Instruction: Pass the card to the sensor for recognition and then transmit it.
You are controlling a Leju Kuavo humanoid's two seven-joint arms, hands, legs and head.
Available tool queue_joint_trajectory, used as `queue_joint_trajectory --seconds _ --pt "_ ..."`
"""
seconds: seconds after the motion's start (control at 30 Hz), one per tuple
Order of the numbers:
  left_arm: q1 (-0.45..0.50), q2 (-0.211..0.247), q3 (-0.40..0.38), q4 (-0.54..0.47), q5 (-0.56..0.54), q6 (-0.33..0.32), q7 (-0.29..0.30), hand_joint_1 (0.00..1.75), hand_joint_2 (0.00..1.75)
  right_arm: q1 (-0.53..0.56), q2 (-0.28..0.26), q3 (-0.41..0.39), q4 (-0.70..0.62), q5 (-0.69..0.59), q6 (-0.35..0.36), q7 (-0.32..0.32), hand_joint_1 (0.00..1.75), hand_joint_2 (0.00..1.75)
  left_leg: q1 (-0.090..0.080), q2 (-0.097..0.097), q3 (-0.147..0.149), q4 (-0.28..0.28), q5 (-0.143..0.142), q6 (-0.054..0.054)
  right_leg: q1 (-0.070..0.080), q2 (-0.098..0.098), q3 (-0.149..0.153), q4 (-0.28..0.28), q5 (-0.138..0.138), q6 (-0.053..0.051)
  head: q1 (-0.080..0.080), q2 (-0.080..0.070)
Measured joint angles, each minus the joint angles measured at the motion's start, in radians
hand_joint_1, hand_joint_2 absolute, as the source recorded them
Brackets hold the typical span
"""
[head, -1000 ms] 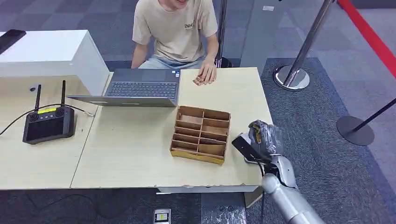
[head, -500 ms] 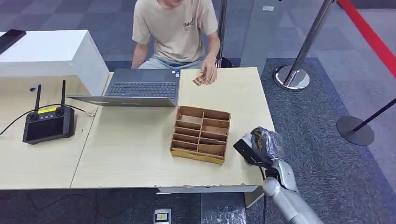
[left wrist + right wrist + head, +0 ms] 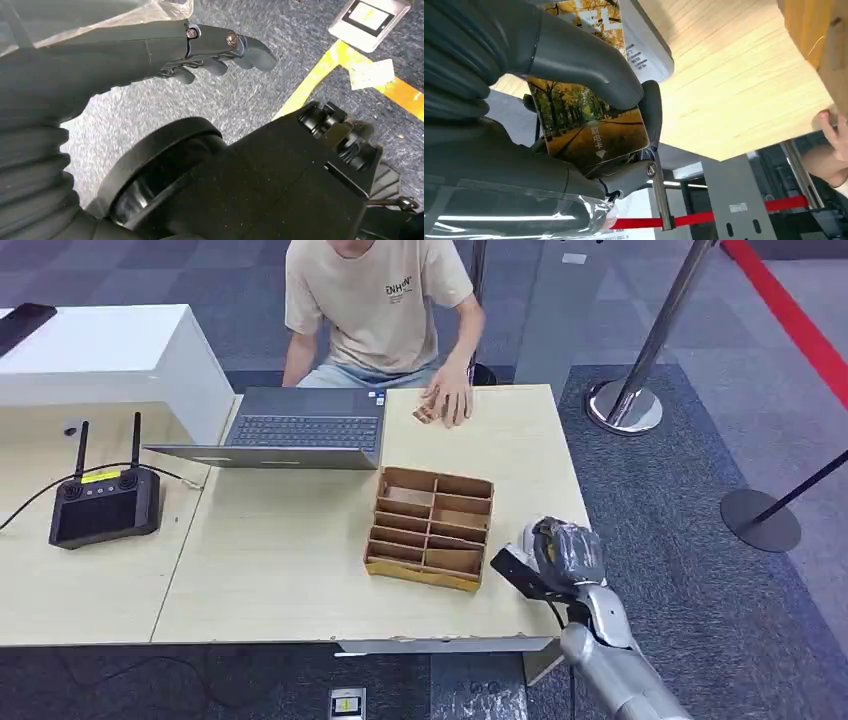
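My right hand (image 3: 566, 549) hovers at the table's right front corner and pinches a card (image 3: 589, 131) printed with an autumn tree avenue between thumb and fingers. In the right wrist view the card sits just off the edge of a white sensor box (image 3: 647, 51) lying on the wooden table (image 3: 734, 90). A white sliver of that sensor (image 3: 527, 536) peeks out beside the hand in the head view. My left hand (image 3: 200, 45) hangs over the grey floor with fingers stretched out, holding nothing.
A wooden divided tray (image 3: 432, 528) stands just left of my right hand. A person sits behind the table, one hand (image 3: 446, 400) resting by an open laptop (image 3: 300, 430). A black controller (image 3: 105, 505) lies far left; stanchion bases (image 3: 625, 405) stand right.
My right hand with the card has drifted a little down towards the table's front edge. The person has sat up and shifted their hand slightly.
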Motion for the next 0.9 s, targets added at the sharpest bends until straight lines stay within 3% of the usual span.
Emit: queue_joint_trajectory --seconds 0.4,0.67,0.8,0.9 --pt "0.004 0.0 0.009 0.0 -0.01 0.005 -0.006 0.0 1.75 0.006 0.022 -0.025 0.009 -0.013 0.0 -0.04 1.75 1.75 0.0 0.0 0.001 0.0 0.0 0.0 0.0 0.0 0.0 0.0 0.0 0.0 0.0 0.0" --pt "0.003 0.0 0.009 0.0 -0.023 0.01 -0.006 0.0 1.75 0.009 0.058 -0.063 0.018 -0.083 0.0 -0.135 1.75 1.75 0.0 0.0 0.0 0.0 0.0 0.0 0.0 0.0 0.0 0.0 0.0 0.0 0.0 0.0" --pt "0.003 0.0 0.009 0.0 -0.026 0.011 -0.006 0.0 1.75 0.01 0.08 -0.095 0.003 -0.178 -0.001 -0.217 1.75 1.75 0.0 0.0 0.0 0.0 0.0 0.0 0.0 0.0 0.0 0.0 0.0 0.0 0.0 0.0" --pt "0.003 0.0 0.009 0.0 -0.036 0.009 -0.006 0.0 1.75 0.009 0.086 -0.106 -0.059 -0.297 -0.002 -0.224 1.75 1.75 0.0 0.0 0.0 0.0 0.0 0.0 0.0 0.0 0.0 0.0 0.0 0.0 0.0 0.0"
